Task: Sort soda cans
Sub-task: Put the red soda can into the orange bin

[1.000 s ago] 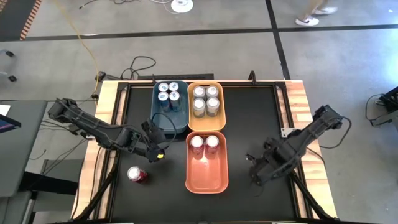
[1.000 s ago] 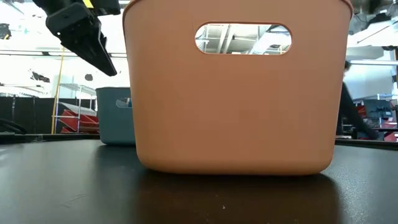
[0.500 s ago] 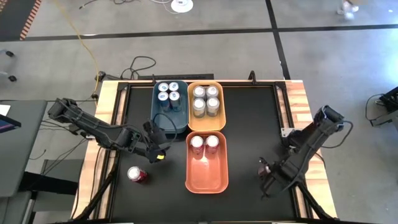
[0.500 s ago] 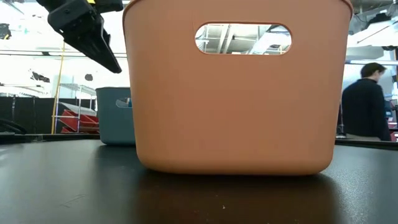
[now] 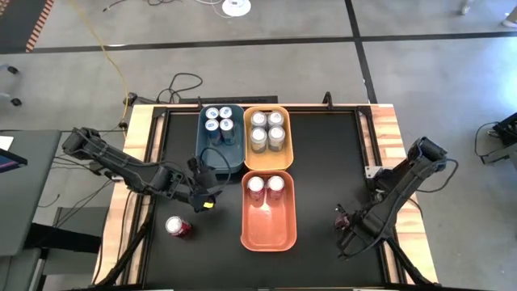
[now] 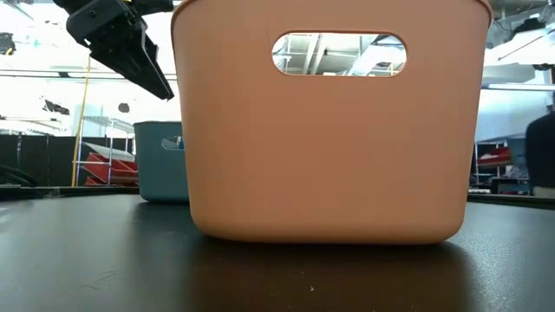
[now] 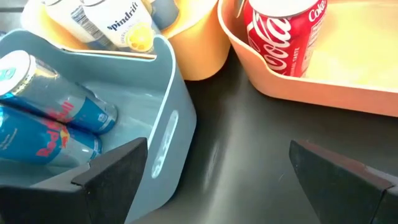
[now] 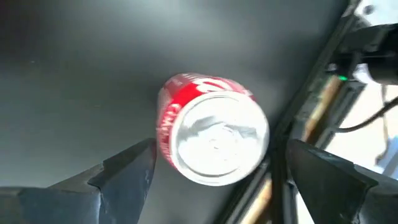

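The orange bin (image 5: 269, 212) stands in the middle of the worktop (image 5: 323, 162) and holds two red cans (image 5: 266, 185) at its far end. The teal bin (image 5: 220, 134) behind it, a little to the left, has four dark blue cans (image 5: 218, 119), and the yellow-orange bin (image 5: 267, 137) directly behind the orange bin has four pale silver cans (image 5: 267, 128).

Two red cans are still outside. One red can (image 5: 178, 227) stands to the left of the orange bin, near the front edge. The other, a second red can (image 8: 213, 140), is to the right of the orange bin; in the high view the right arm covers it.

The right gripper (image 8: 217, 171) hangs over this second can with the fingers spread wide, one on each side of it, holding nothing. The left gripper (image 5: 204, 198) waits just left of the orange bin, also wide and empty.

The risk, I think, is on the right side. The second can stands free on the black mat, so a finger coming down off-centre could knock it over and let it roll away. The smooth round wall may also slip if the grip is too high.

Readable writing: "Spindrift" on a pale silver can, part of "Coca-Cola" on a red can, and a Red Bull logo on the blue ones.
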Controlling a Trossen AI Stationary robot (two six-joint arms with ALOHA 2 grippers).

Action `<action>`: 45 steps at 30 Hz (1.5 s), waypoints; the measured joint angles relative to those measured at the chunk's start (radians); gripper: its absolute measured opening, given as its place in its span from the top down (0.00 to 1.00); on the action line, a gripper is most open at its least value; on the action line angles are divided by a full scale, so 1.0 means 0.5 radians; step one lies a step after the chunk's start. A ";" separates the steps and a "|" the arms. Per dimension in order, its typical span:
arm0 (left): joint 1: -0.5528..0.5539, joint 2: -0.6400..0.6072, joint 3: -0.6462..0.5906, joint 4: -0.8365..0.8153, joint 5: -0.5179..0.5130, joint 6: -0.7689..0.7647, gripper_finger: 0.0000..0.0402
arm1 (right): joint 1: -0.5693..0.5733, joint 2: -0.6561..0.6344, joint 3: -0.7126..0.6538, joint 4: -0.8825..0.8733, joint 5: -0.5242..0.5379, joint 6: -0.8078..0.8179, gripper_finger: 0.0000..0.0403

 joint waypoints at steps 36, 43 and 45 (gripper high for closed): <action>0.000 0.000 0.000 0.007 0.000 -0.057 0.03 | -0.056 0.008 -0.070 0.206 0.184 -0.232 0.29; 0.000 0.000 0.001 0.038 0.000 -0.059 0.03 | -0.138 0.006 0.079 0.196 0.256 -0.459 0.29; 0.000 0.000 0.001 0.037 0.000 -0.060 0.03 | -0.164 0.006 0.136 0.186 0.283 -0.526 0.29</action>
